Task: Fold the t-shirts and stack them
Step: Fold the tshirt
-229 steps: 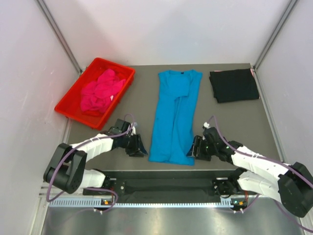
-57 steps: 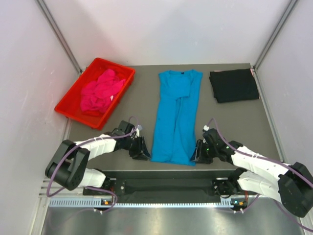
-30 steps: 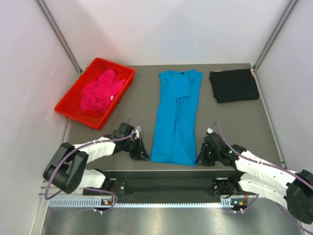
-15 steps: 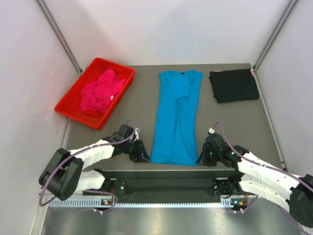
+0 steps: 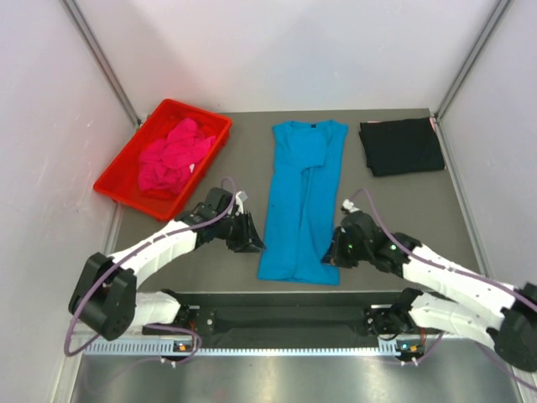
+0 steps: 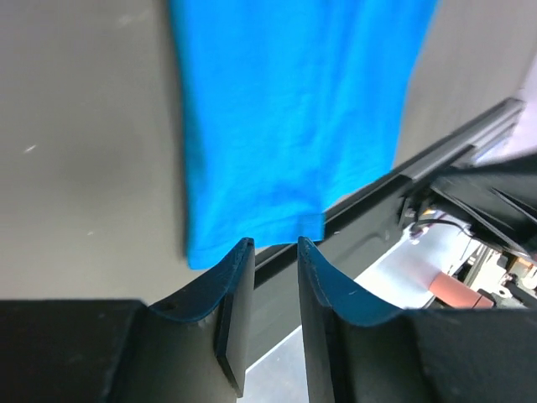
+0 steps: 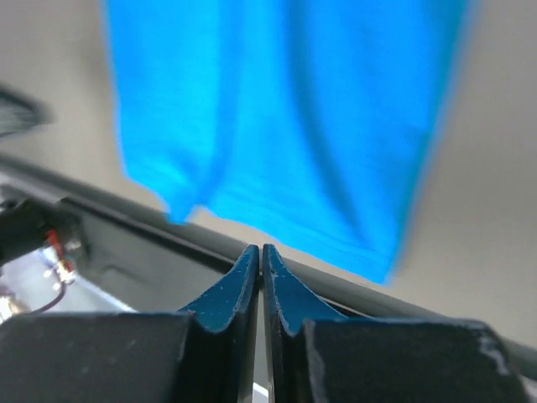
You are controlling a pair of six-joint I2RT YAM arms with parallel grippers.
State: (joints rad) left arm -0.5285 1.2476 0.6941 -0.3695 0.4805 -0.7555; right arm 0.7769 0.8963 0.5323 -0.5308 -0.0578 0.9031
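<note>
Hem of the long turquoise-blue cloth t-shirt (image 5: 300, 201) lies at the near edge of the grey table (image 5: 235, 180), and you have one arm on each side of it. Your left gripper (image 5: 245, 238) hangs just beside the shirt's left edge, fingers a little apart with nothing between them. Your right gripper (image 5: 334, 250) is at the right edge, fingers pressed together and pinching nothing I can see. I can't tell if it touches the cloth. Both wrist views show the hem beyond the tips, not in them.

Likely reason for the flanking pose: each side takes a near corner so the hem can fold away toward the collar. The right one would have to spread first.

The shirt lies flat and narrow, sides turned in, collar at the far end. The lengthwise fold looks done, the crosswise fold not yet.

Far right, the flat black cloth t-shirt (image 5: 402, 145) is folded square, probably the stack base. Far left, the crumpled magenta-pink cloth t-shirt (image 5: 174, 156) sits in the red plastic tray (image 5: 126, 200), unfolded.
</note>
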